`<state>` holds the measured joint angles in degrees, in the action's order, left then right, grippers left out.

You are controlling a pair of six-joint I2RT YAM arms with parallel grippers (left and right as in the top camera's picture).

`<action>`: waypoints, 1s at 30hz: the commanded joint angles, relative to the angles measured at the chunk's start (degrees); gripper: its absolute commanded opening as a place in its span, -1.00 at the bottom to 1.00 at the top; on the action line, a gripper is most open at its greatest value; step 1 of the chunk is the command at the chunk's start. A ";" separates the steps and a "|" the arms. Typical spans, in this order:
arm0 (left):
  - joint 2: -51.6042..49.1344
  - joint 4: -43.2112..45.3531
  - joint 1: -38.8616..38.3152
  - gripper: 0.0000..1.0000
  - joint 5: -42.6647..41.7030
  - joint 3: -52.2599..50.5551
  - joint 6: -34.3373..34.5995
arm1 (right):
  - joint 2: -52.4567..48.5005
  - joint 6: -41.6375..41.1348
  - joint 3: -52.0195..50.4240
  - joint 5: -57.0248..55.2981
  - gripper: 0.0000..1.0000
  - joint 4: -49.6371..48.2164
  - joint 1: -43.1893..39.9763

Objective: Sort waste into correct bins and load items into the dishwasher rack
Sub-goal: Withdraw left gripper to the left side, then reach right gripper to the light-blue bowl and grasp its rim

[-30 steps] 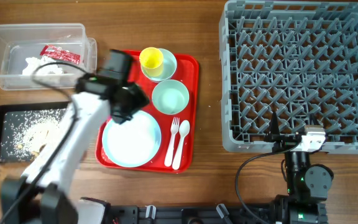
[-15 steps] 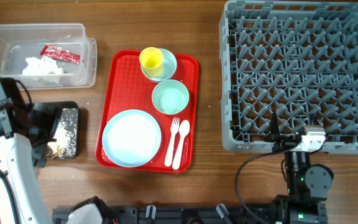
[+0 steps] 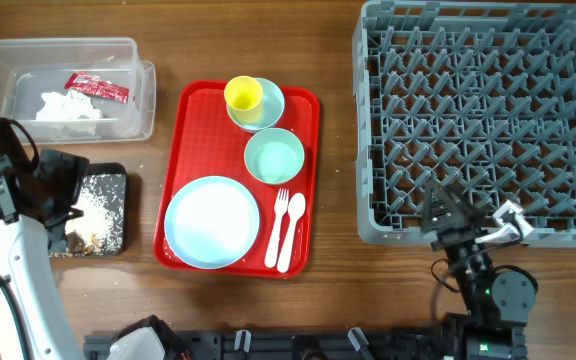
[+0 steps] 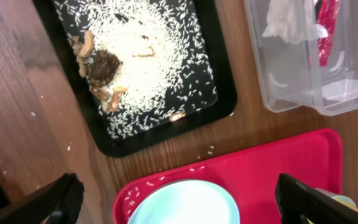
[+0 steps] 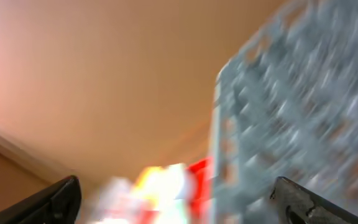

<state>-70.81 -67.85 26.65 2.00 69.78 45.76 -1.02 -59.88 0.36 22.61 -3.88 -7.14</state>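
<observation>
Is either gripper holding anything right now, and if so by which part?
Nothing is held: the left gripper and the right gripper are both open and empty.

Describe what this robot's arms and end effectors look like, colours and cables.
The left arm is a long white link with a bulky black wrist housing. The right arm is compact and black, with a small white part near its tip and a black cable beside it. Each wrist view shows plain black fingers.
</observation>
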 commanded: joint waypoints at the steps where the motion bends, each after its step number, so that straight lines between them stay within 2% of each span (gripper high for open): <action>1: -1.88 1.31 2.23 1.00 -1.55 0.63 0.00 | 0.20 -21.24 -0.07 8.20 1.00 -7.23 -0.22; 5: -5.79 2.14 6.19 1.00 -1.55 0.63 0.15 | 0.20 -20.96 0.15 10.91 0.99 -22.64 -0.22; 6: -6.78 2.14 7.61 1.00 -1.53 0.63 0.15 | 0.20 -20.92 0.90 10.93 0.99 -23.54 -0.24; 8: -7.63 2.16 9.57 1.00 -1.55 0.63 0.15 | -0.48 -18.51 2.97 10.97 0.99 -23.17 -0.24; 9: -7.67 2.78 12.07 1.00 -1.53 0.63 0.13 | -2.64 -12.00 6.19 11.43 1.00 -20.94 -0.24; 11: -7.56 2.97 13.90 1.00 -1.57 0.63 0.15 | -6.25 -7.50 9.94 12.87 0.99 -16.48 -0.22; 15: -7.58 1.92 17.57 1.00 -1.75 0.63 0.11 | -22.86 5.77 22.93 25.35 1.00 -14.45 -0.22; 17: -7.58 1.03 17.77 1.00 -1.73 0.63 0.11 | -32.96 12.87 32.70 30.32 0.99 -12.57 -0.17; 20: -7.58 1.03 17.77 1.00 -1.73 0.63 0.11 | -42.10 18.49 43.01 31.76 0.99 -5.99 2.10; 25: -7.58 1.03 17.77 1.00 -1.73 0.63 0.11 | -54.80 30.34 58.66 25.66 0.99 13.90 17.25; 28: -7.58 1.03 17.77 1.00 -1.73 0.63 0.11 | -61.13 37.20 65.66 8.00 1.00 25.73 31.26; 30: -7.58 1.03 17.77 1.00 -1.73 0.63 0.11 | -65.46 38.93 69.51 -0.09 0.99 30.82 38.45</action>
<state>-78.43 -66.83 44.12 0.12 69.82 45.76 -60.93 -29.17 63.40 39.70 21.71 21.19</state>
